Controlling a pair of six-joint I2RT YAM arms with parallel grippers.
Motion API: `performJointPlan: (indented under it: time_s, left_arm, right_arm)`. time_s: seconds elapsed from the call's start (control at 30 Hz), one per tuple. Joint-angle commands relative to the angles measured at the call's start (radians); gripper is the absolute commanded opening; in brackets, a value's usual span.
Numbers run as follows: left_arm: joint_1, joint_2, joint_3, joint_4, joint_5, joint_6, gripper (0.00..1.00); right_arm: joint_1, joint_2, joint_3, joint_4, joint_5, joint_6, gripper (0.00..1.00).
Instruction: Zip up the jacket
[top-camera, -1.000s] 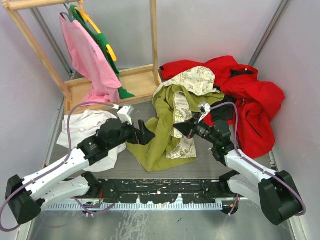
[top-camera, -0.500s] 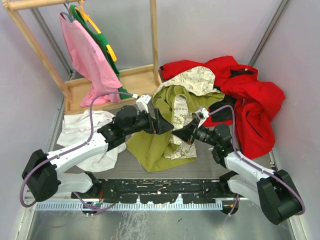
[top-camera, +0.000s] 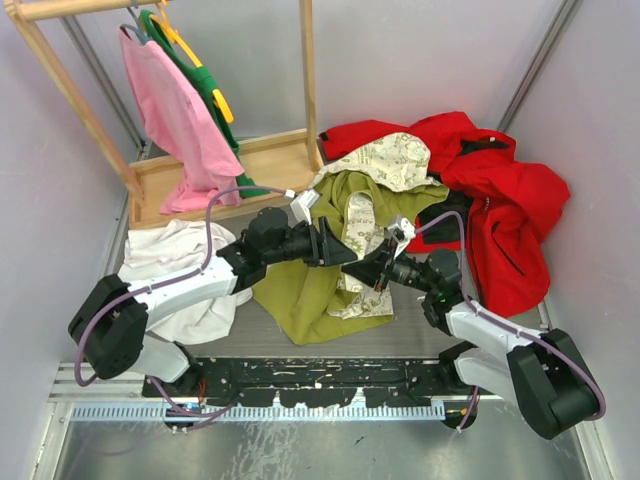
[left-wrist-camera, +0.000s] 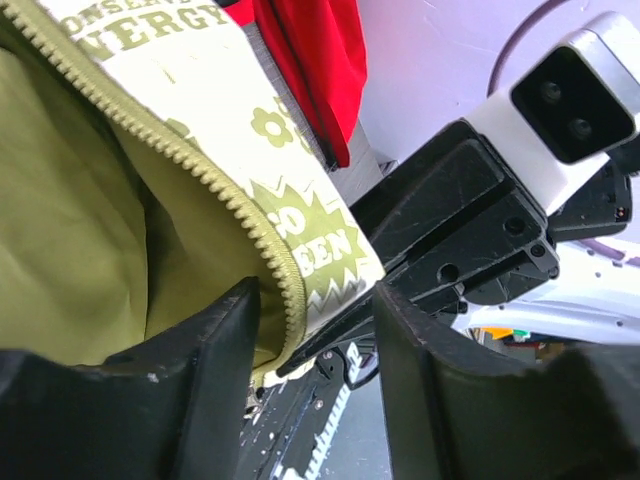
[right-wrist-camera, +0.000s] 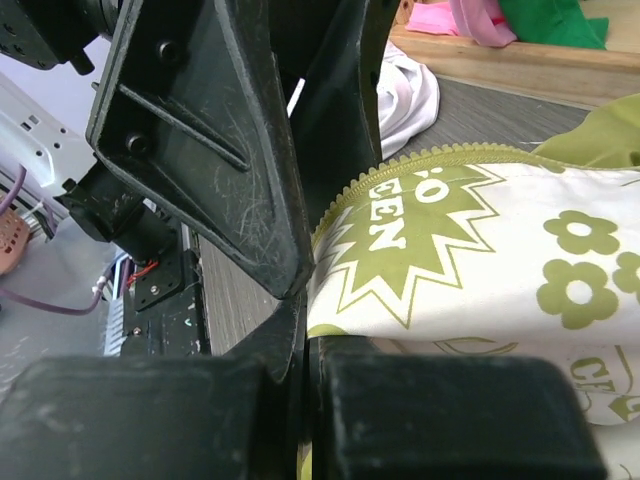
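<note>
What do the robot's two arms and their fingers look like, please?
The left arm and right arm have white link shells with black joints and bases. A purple cable loops along each to a small white camera box at the wrist. The left gripper and right gripper are black, with broad, wedge-shaped, scuffed fingers.

red jacket (top-camera: 510, 200), white garment (top-camera: 165, 250), wooden rack (top-camera: 270, 160)

The jacket (top-camera: 305, 290) is lying crumpled and unzipped on the table (top-camera: 250, 335), its olive-green side spreading nearward and its cream printed lining (top-camera: 395, 158) showing behind. Open zipper teeth (left-wrist-camera: 200, 180) are edging the cream panel.
</note>
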Motion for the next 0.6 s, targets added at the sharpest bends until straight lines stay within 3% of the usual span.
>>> performJointPlan:
  time_s: [0.0,0.1,0.23,0.43,0.57]
  left_arm:
    - [0.007,-0.025,0.025,0.105,0.036,-0.003,0.39]
    - [0.007,-0.032,0.023,0.097,0.031,0.008,0.19]
    - [0.006,-0.031,0.019,0.087,0.024,0.018,0.01]
    - [0.005,-0.067,0.005,0.051,-0.071,0.042,0.0]
    - [-0.004,-0.113,-0.018,0.031,-0.202,0.043,0.0]
  right_arm:
    - [-0.001,0.011,0.006,0.097,-0.017,0.006,0.05]
    - [-0.002,0.012,0.006,0.083,-0.008,0.009,0.1]
    - [0.002,-0.014,0.02,-0.007,0.032,0.001,0.25]
    - [0.036,-0.185,0.046,-0.284,0.202,-0.027,0.46]
    - [0.05,-0.319,0.054,-0.434,0.348,0.014,0.51]
